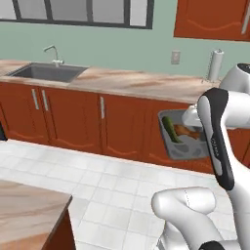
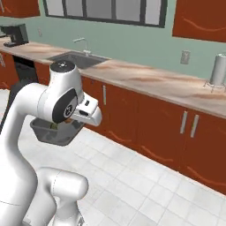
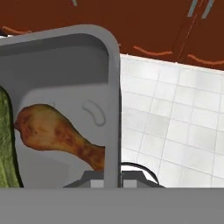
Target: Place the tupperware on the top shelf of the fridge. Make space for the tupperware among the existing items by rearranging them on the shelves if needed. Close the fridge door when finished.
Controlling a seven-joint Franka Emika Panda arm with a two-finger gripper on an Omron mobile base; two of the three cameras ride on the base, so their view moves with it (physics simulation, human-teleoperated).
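Tupperware (image 1: 185, 141) is carried in the air at the end of the arm, above the white tiled floor (image 1: 112, 185) and in front of the red-brown cabinets (image 1: 73, 117) under the counter (image 1: 132, 80). Gripper (image 3: 119, 175) is clamped on the tupperware's right rim. Container is grey, rectangular, open-topped, round-cornered. Inside lie a browned drumstick (image 3: 61, 138) and a green vegetable (image 3: 6, 144).

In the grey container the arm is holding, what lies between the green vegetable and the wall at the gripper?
A browned chicken drumstick lies there, between the green vegetable and the tupperware wall, in the hand view.
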